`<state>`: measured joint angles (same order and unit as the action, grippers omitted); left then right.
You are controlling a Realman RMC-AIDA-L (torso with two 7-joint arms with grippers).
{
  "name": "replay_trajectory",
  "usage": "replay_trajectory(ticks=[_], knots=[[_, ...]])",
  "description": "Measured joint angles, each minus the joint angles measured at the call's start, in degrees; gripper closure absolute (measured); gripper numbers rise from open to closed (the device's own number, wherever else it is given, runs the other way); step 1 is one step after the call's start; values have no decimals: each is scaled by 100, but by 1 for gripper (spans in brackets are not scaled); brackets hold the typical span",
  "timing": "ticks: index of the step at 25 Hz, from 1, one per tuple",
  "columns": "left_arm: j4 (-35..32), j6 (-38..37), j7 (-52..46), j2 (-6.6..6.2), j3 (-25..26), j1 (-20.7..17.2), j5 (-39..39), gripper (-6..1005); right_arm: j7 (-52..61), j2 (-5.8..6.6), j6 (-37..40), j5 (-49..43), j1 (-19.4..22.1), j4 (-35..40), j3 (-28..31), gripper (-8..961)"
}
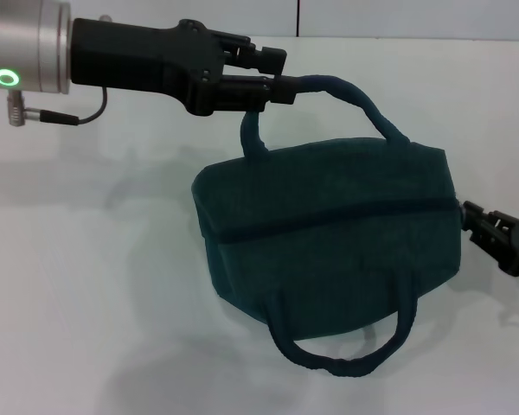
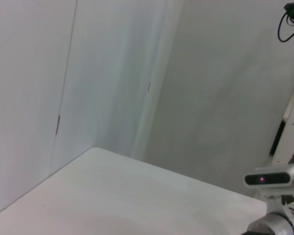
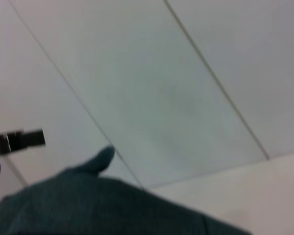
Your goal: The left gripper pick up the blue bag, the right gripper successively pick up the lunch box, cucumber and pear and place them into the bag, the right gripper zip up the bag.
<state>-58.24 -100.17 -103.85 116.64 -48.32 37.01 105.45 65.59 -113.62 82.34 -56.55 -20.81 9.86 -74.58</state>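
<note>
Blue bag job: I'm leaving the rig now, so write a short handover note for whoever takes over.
Left gripper: half open and opening on one handle of the blue bag, holding it up above the white table.
Right gripper: at the bag's right end, by the zipper line; grip unclear.
Lunch box, cucumber, pear: none in view.
Done: the zipper looks closed along the bag.
Left: confirm full closure and contents.
</note>
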Motion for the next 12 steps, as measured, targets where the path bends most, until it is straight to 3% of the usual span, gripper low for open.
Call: replay_trajectory(ticks=[7,12], knots=[[1,-22,15,8,2,-55,-19,506,-15,53,101,-64,70,47,66,705],[3,-29,17,15,-3,-101,-18,488,-30,138,322,-42,234,98,257,524]])
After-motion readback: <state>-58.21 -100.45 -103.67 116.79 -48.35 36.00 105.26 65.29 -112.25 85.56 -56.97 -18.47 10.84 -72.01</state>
